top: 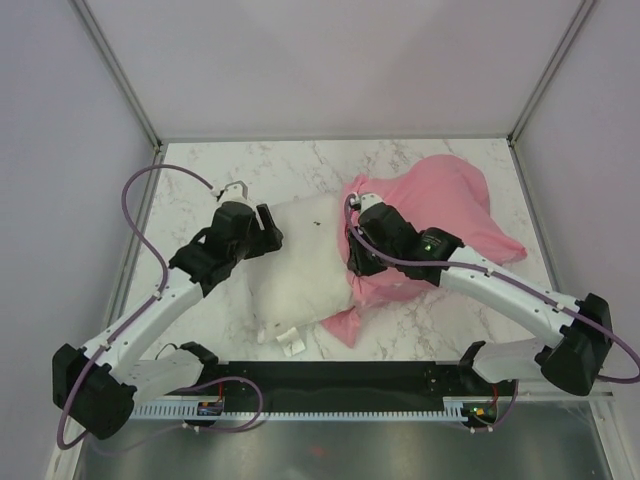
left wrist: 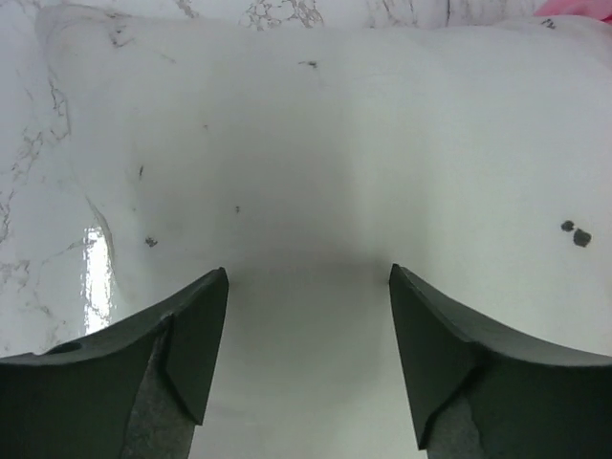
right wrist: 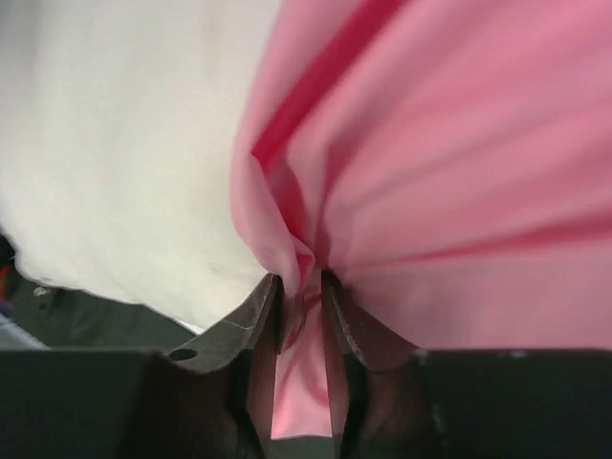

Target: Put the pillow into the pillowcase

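White pillow (top: 300, 265), middle of counter (top: 250, 165); pink pillowcase (top: 450, 210) overlapping its right end, toward counter's right edge; left claw (left wrist: 307, 277) wide above pillow; right claw (right wrist: 301, 282) narrow, pinching pillowcase fabric.

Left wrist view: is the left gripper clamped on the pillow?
No. The left gripper stands with its jaws wide apart over the white pillow, and no fabric is pinched between them.

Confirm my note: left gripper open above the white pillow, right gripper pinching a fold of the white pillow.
Wrong on one count: the right gripper pinches a fold of the pink pillowcase, not the pillow, as the right wrist view shows. The left gripper is open above the pillow.
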`<state>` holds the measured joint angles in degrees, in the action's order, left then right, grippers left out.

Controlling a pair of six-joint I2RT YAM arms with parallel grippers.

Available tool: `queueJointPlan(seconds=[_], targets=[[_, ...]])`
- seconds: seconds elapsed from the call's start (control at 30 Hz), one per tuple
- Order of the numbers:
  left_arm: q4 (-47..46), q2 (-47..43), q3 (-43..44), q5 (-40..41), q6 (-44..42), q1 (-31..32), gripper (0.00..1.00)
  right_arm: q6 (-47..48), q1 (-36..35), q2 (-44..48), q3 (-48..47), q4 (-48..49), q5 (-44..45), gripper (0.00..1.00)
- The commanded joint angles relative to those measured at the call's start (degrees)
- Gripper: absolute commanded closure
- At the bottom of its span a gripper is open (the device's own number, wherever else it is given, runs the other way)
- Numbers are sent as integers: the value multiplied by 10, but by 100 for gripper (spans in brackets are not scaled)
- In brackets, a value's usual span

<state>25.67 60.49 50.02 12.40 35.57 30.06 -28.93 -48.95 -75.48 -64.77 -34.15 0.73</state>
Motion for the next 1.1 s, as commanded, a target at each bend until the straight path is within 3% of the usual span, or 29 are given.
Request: queueJointPlan(seconds=[0.0, 0.03, 0.13, 0.3, 0.47, 0.67, 0.9, 1.07], targets=[[-10, 2, -8, 45, -12, -3, 22, 55, 1, 47, -40, -115, 189, 67], [-21, 8, -13, 42, -9, -3, 21, 57, 0, 54, -47, -120, 195, 54], [-51, 31, -29, 19, -5, -3, 19, 71, 2, 69, -96, -130, 214, 40], [-116, 38, -76, -24, 9, 1, 20, 99, 7, -6, -224, -146, 246, 32], [-159, 13, -132, -22, 25, 24, 21, 143, 7, -117, -350, -158, 277, 29], [-209, -17, -194, 12, 56, 72, 23, 171, 7, -321, -528, -216, 336, 29], [-215, -18, -218, 44, 64, 102, 23, 165, 7, -398, -532, -272, 449, 30], [-216, -20, -216, 58, 63, 116, 23, 164, 9, -416, -512, -286, 542, 38]])
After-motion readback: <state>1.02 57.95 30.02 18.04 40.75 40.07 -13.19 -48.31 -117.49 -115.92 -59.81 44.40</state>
